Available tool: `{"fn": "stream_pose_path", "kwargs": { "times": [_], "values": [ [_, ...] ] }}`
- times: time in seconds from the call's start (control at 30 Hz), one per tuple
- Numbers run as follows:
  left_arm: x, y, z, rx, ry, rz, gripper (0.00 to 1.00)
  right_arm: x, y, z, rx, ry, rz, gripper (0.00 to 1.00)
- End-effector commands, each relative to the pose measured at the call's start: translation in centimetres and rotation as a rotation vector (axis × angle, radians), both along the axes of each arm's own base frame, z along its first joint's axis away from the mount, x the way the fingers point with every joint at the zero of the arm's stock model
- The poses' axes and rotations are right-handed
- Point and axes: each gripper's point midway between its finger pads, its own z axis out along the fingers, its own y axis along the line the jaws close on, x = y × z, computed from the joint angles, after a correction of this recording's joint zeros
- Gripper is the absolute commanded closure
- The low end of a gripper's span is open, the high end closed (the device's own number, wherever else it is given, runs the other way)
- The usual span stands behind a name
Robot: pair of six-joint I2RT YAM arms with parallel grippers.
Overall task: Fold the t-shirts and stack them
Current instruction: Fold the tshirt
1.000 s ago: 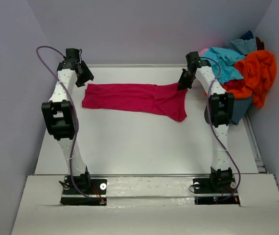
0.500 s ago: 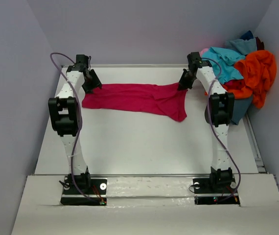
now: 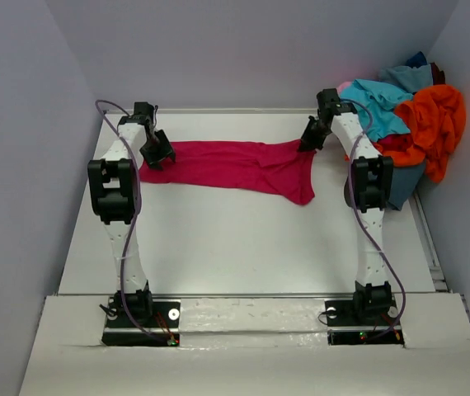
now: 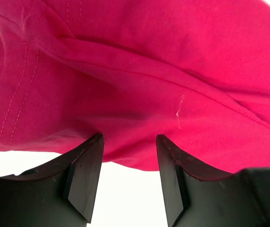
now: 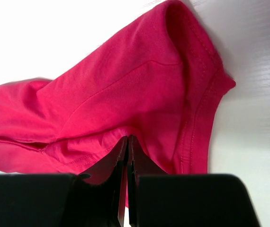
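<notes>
Crimson-magenta t-shirt [image 5: 125,90] is held in my right gripper [image 5: 127,144]. Its fingers [image 5: 142,168] are pressed flat together, with a fold of the cloth nipped between the tips. From that nip the fabric rises in a tented ridge. A double-stitched hem curls down on the right and ends on the white table [image 3: 243,247].

My left gripper [image 4: 128,142] has its jaws apart with a moderate gap, and nothing is clamped. The shirt's near edge crosses that gap just past the fingertips [image 4: 85,175]. I cannot tell whether the pads touch the cloth. Two rows of stitching run along the fabric to the left, and a long soft crease slants across it further out.

From the top camera, the shirt lies as a long wrinkled band across the far part of the table. My left gripper is at its left end and my right gripper at its far right corner. The right end is wider, with a flap reaching toward the near side. The rest of the band lies flat.

Further out, a heap of shirts sits in the far right corner.
- The orange t-shirt [image 3: 437,124] is on the right of the heap.
- The turquoise t-shirt [image 3: 379,103] is draped to its left.
- A bit of the pink t-shirt [image 3: 345,86] shows just behind my right wrist.
- The dark blue t-shirt [image 3: 416,59] is at the back, on top.

My right arm [image 3: 367,177] stands between this heap and the crimson shirt.
</notes>
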Motion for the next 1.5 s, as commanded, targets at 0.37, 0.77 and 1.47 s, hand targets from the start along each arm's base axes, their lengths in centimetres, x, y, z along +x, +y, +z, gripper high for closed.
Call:
{"fn": "stream_pose_path", "kwargs": {
  "times": [0.37,0.77,1.47],
  "values": [
    [-1.4,0.4,-0.8,0.019,0.073,-0.013,0.42,3.2,0.4,3.1,0.102,-0.146,0.024,0.92],
    [-2.3,0.8,-1.0,0.039,0.093,-0.02,0.42,5.2,-0.2,4.1,0.238,-0.176,-0.057,0.9],
    [-2.2,0.7,-0.8,0.036,0.087,-0.024,0.43,1.8,2.9,4.6,0.295,-0.113,0.053,0.61]
  ]
}}
